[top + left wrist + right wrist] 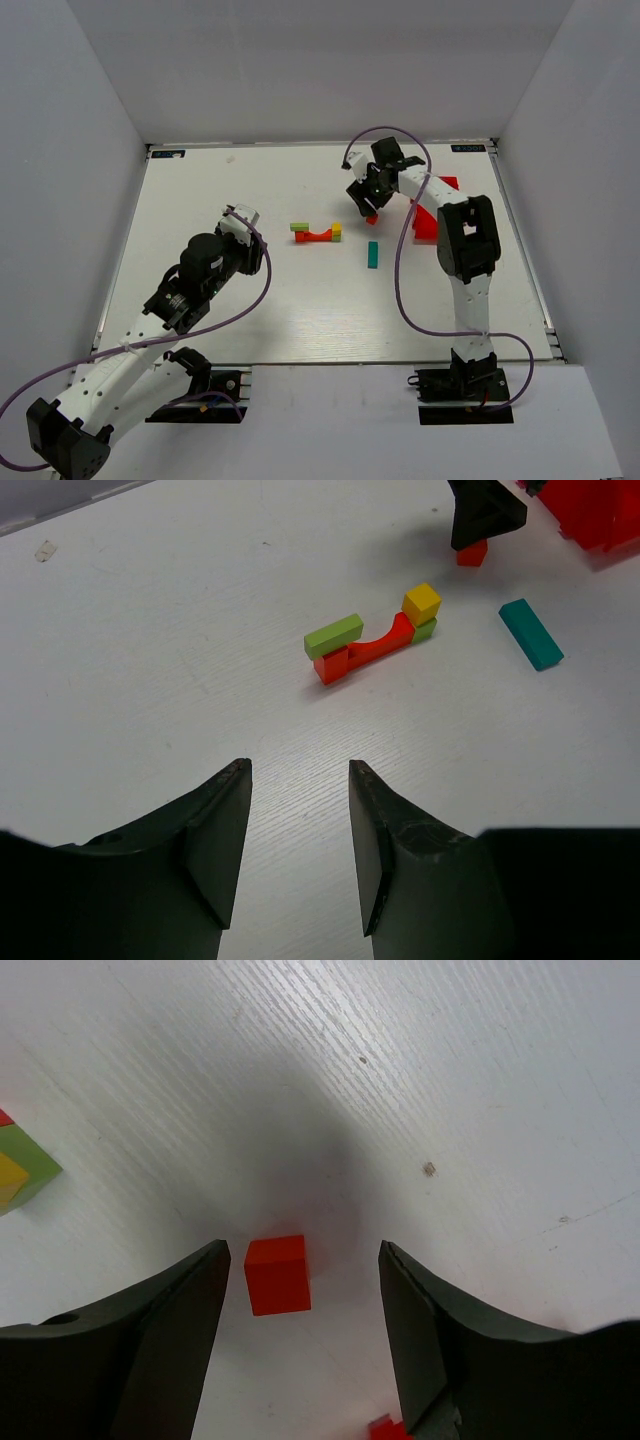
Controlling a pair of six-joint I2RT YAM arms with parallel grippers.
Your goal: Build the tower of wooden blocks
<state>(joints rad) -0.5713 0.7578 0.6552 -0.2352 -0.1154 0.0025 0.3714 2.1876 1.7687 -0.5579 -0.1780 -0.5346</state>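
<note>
The wood block tower (317,234) stands mid-table: a red arch (372,648) with a lime-green block (334,635) on its left end and a yellow cube (422,602) over a green cube on its right end. A teal bar (372,254) lies to its right, also in the left wrist view (531,633). A small red cube (277,1274) lies between the open jaws of my right gripper (305,1252), nearer the left finger, untouched. It also shows in the top view (371,218). My left gripper (299,768) is open and empty, well short of the tower.
A red plastic bin (435,212) sits at the right, behind my right arm. A purple cable loops over the right arm. White walls enclose the table on three sides.
</note>
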